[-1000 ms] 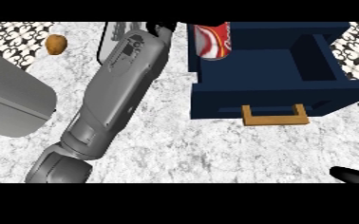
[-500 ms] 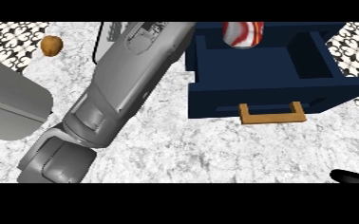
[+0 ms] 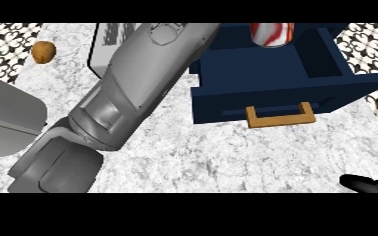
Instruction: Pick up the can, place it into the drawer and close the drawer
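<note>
At the top edge of the head view, the red-and-white striped can (image 3: 271,34) shows over the inside of the open dark blue drawer (image 3: 266,92), toward its back. The can's upper part is cut off there, so whether it rests on the drawer's floor or is held cannot be told. The left forearm (image 3: 140,85) runs from the lower left up to the top edge, just left of the drawer. The left hand lies beyond that edge, so its grasp cannot be judged. The can sits to the right of that wrist, apart from the grey casing. The drawer's tan handle (image 3: 277,116) faces the lower edge. Only a black tip of the right hand (image 3: 359,182) shows in the lower right corner, well apart from the can; clenched or released, I cannot tell. A brown lump (image 3: 43,52) lies on the speckled counter (image 3: 221,160) at the upper left.
</note>
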Controlling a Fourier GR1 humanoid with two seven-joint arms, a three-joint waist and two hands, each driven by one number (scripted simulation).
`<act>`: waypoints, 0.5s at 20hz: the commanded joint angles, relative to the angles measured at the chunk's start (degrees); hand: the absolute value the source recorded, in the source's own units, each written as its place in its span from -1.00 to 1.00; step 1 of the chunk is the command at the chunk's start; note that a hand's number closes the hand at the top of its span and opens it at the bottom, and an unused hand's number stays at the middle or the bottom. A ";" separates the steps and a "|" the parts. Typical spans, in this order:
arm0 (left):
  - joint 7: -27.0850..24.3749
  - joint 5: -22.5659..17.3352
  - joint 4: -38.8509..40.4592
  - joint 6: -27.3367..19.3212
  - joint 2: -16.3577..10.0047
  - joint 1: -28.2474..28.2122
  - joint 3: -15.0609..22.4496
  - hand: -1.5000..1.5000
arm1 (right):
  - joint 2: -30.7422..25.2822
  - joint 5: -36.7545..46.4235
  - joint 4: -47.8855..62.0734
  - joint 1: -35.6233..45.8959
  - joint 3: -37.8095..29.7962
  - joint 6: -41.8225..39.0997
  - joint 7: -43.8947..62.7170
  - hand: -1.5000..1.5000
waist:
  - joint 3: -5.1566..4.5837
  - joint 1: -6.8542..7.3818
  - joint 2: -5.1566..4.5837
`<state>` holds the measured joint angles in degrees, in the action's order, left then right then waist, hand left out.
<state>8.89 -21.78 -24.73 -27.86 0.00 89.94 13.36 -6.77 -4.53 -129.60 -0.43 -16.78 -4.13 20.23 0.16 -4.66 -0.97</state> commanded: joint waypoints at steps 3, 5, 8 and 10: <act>-1.43 -2.28 4.59 -4.18 0.00 2.08 3.23 -1.00 | -2.65 -1.38 0.10 2.99 -1.02 -0.61 2.22 -1.00 | 0.03 -0.86 -0.25; -1.15 -3.50 4.57 -5.43 0.00 2.56 3.51 -1.00 | -1.03 0.68 0.00 2.04 -0.13 0.70 1.54 -1.00 | 0.01 -0.19 -0.09; -1.64 -5.21 4.59 -9.21 0.00 2.27 5.66 -1.00 | -2.77 -1.05 2.31 4.21 -1.08 -0.23 2.10 -1.00 | 0.08 -1.58 -0.38; -4.18 -5.61 5.13 -7.96 0.00 1.04 5.76 -1.00 | -2.22 2.64 3.49 7.88 1.65 2.04 3.42 -1.00 | 0.00 -0.55 -0.59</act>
<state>6.17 -25.92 -20.23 -34.65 0.00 91.44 17.68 -8.48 -4.06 -128.30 3.45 -16.44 -3.58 22.48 0.19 -5.52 -1.33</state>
